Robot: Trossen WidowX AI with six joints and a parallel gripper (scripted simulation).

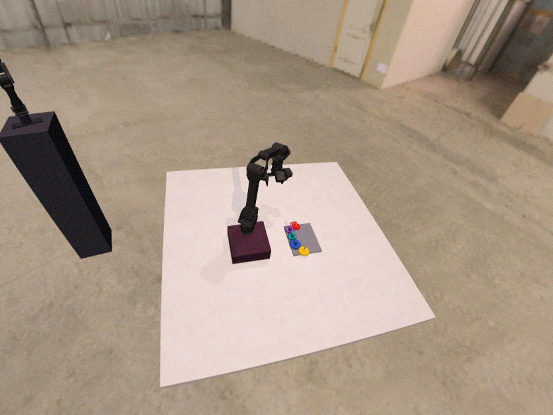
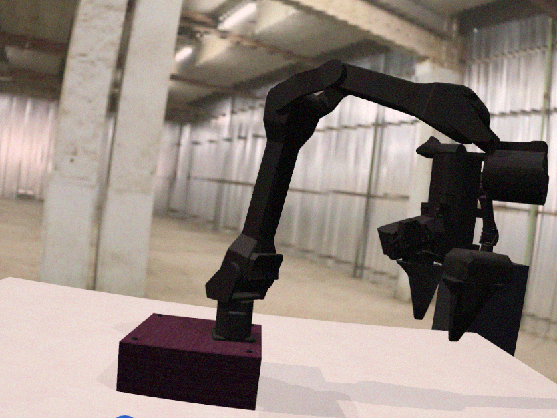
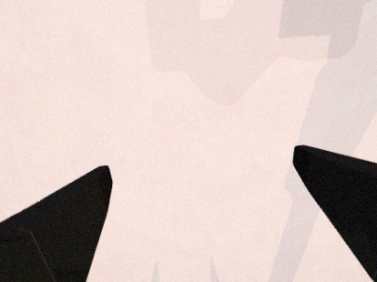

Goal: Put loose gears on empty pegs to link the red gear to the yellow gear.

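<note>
The tool (image 1: 274, 181) (image 2: 436, 330) (image 3: 203, 164) hangs wide open and holding nothing, above the worktop (image 1: 286, 312) (image 2: 296, 335) (image 3: 182, 135), away from the grey board (image 1: 309, 238).

board: the grey board (image 1: 311, 238) is laid flat on the table (image 1: 286, 312), beside the base (image 1: 248, 243)
gears: a row is formed along the board's side nearest the base, from red (image 1: 295, 225) through purple (image 1: 290, 229), teal (image 1: 292, 235) and blue (image 1: 295, 244) to yellow (image 1: 302, 250); exact meshing cannot be told
arm: the black arm (image 1: 252, 191) is mounted on the base and bent over at the top
gripper: the gripper (image 1: 274, 183) is held above the table, well apart from the board, fingers spread
pillar: a second arm (image 1: 16, 105) is carried by a dark pillar (image 1: 58, 187)
</note>
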